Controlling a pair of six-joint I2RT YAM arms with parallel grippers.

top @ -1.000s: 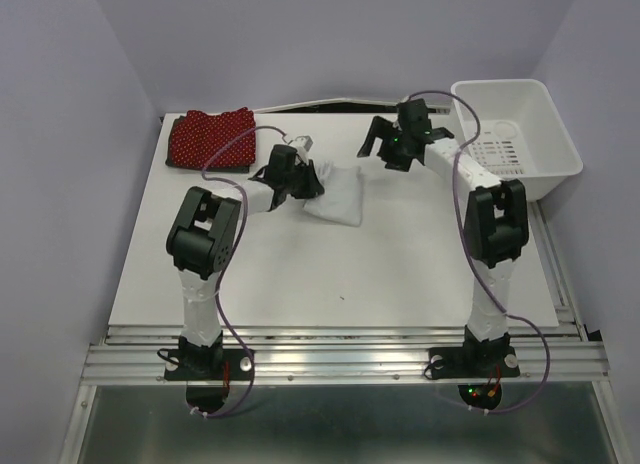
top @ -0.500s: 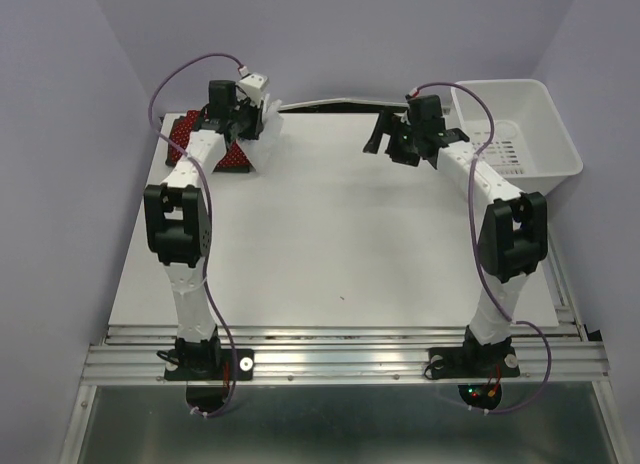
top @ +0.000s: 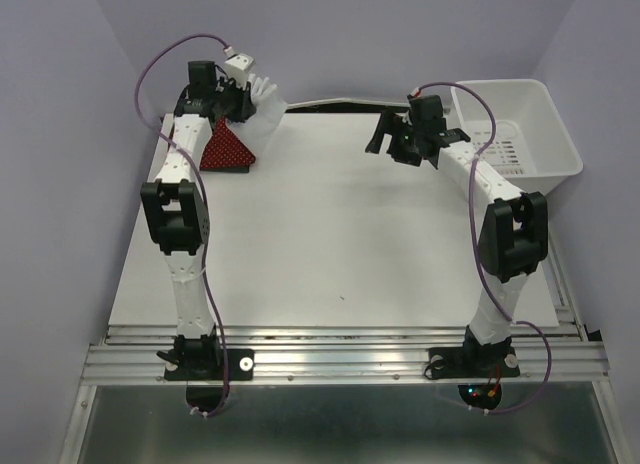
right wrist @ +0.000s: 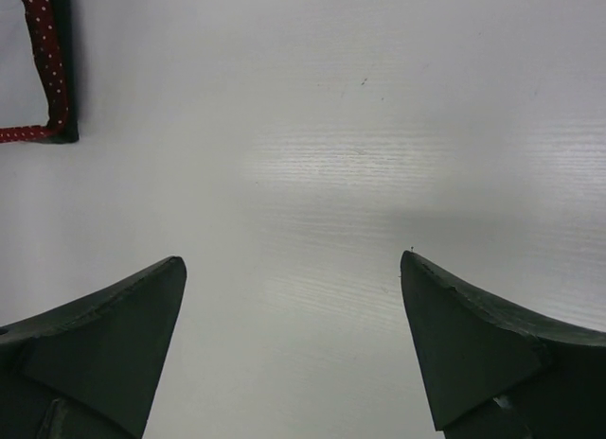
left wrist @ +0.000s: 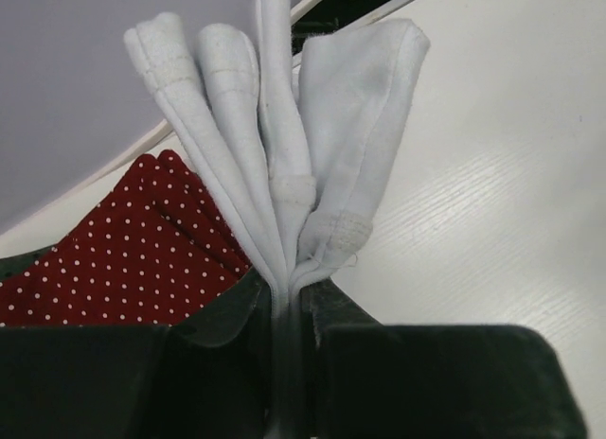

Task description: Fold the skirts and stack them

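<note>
My left jaws pinch tight on the bunched soft white cloth skirt point(left wrist: 284, 155), held up beside the red white-dotted cloth skirt point(left wrist: 123, 259). My right jaws gape wide, empty. If I let go carelessly, its folds could flop open.

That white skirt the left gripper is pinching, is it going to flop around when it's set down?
Probably floppy: the white skirt bunches into soft pleats above the left gripper. Seemingly light, as one narrow pinch holds it up.
</note>
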